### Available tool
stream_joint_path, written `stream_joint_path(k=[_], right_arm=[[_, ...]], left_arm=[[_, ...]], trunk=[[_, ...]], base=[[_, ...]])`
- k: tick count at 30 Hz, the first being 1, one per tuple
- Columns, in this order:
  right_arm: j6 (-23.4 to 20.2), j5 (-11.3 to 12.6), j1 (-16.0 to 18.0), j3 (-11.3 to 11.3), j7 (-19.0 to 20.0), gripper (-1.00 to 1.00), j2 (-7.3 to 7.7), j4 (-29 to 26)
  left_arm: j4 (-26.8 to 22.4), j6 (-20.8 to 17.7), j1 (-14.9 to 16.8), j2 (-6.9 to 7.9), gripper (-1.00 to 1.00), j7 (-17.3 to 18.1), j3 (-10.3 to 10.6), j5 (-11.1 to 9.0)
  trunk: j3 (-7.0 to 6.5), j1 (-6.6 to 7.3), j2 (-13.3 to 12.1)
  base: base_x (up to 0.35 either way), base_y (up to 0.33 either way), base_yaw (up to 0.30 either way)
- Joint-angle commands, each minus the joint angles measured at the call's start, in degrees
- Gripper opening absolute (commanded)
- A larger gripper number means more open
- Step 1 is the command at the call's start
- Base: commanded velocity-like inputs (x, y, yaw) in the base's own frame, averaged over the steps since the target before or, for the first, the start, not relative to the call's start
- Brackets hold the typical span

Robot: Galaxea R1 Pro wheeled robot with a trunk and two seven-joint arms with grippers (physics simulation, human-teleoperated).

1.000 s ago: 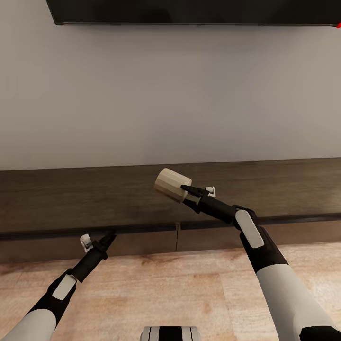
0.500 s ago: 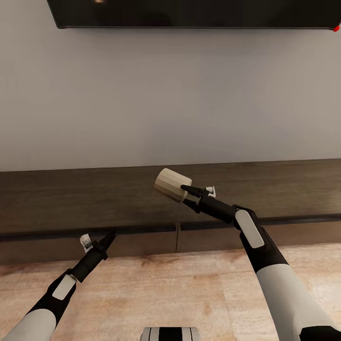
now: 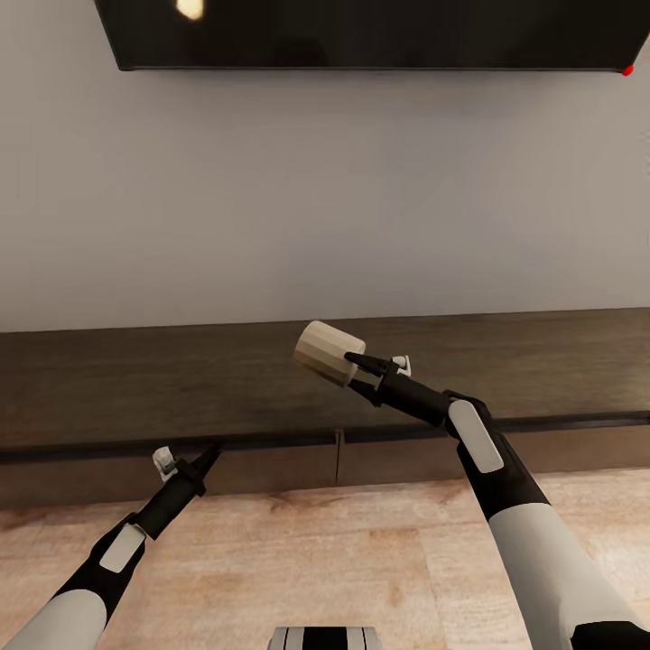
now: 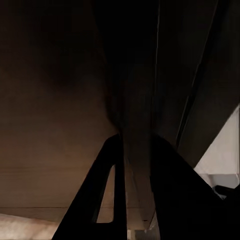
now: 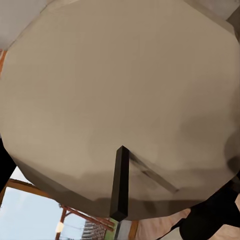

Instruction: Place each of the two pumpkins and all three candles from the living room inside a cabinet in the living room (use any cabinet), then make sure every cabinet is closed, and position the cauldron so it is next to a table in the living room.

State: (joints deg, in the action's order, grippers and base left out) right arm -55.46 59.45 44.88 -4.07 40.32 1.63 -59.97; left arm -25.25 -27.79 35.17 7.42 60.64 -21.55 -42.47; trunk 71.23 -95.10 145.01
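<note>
Right gripper (image 3: 350, 368) clamped on 1 candle (image 3: 329, 352), held tilted above cabinet (image 3: 542, 361) top, drawers shut below. Left gripper (image 3: 209, 454) at lip of left drawer front, nearer arm for the pull; jaw state unreadable, fingers (image 4: 107, 165) pressed against dark wood.

A pale stubby candle (image 3: 329, 351) lies tilted above the closed dark-brown cabinet (image 3: 271, 388).

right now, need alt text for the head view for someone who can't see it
The right hand holds a pale candle above the long, dark wooden cabinet, whose drawers look shut. The left hand reaches low to the cabinet's front edge, under a wall-mounted black screen.
</note>
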Motion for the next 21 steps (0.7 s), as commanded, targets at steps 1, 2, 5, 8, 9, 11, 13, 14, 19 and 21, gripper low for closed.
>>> stream_joint_path(k=[1,2,5,8,9,11,13,14,19,21], right_arm=[[-0.09,-0.12,0.03,-0.06,0.23,-1.0,0.04,0.03],[-0.09,-0.12,0.03,-0.06,0.24,-1.0,0.04,0.03],[-0.09,-0.12,0.03,-0.06,0.25,-1.0,0.04,0.03],[-0.09,-0.12,0.03,-0.06,0.26,-1.0,0.04,0.03],[-0.09,-0.12,0.03,-0.06,0.25,-1.0,0.04,0.03],[-0.09,-0.12,0.03,-0.06,0.24,-1.0,0.04,0.03],[-0.09,-0.12,0.03,-0.06,0.23,-1.0,0.04,0.03],[-0.09,-0.12,0.03,-0.06,0.24,-1.0,0.04,0.03],[-0.09,-0.12,0.03,-0.06,0.22,-1.0,0.04,0.03],[-0.09,-0.12,0.03,-0.06,0.23,-1.0,0.04,0.03]], left_arm=[[0.12,0.46,0.16,-0.04,-1.0,-0.26,-0.43,0.37],[0.12,0.46,0.16,-0.04,-1.0,-0.26,-0.43,0.37],[0.12,0.46,0.16,-0.04,-1.0,-0.26,-0.43,0.37],[0.12,0.46,0.16,-0.04,-1.0,-0.26,-0.43,0.37],[0.12,0.46,0.16,-0.04,-1.0,-0.26,-0.43,0.37],[0.12,0.46,0.16,-0.04,-1.0,-0.26,-0.43,0.37],[0.12,0.46,0.16,-0.04,-1.0,-0.26,-0.43,0.37],[0.12,0.46,0.16,-0.04,-1.0,-0.26,-0.43,0.37],[0.12,0.46,0.16,-0.04,-1.0,-0.26,-0.43,0.37],[0.12,0.46,0.16,-0.04,-1.0,-0.26,-0.43,0.37]], trunk=[[0.03,0.0,0.0],[0.03,0.0,0.0],[0.03,0.0,0.0],[0.03,0.0,0.0],[0.03,0.0,0.0],[0.03,0.0,0.0],[0.03,0.0,0.0],[0.03,0.0,0.0],[0.03,0.0,0.0],[0.03,0.0,0.0]], base=[[0.0,0.0,0.0],[0.0,0.0,0.0],[0.0,0.0,0.0],[0.0,0.0,0.0],[0.0,0.0,0.0],[0.0,0.0,0.0],[0.0,0.0,0.0],[0.0,0.0,0.0],[0.0,0.0,0.0],[0.0,0.0,0.0]])
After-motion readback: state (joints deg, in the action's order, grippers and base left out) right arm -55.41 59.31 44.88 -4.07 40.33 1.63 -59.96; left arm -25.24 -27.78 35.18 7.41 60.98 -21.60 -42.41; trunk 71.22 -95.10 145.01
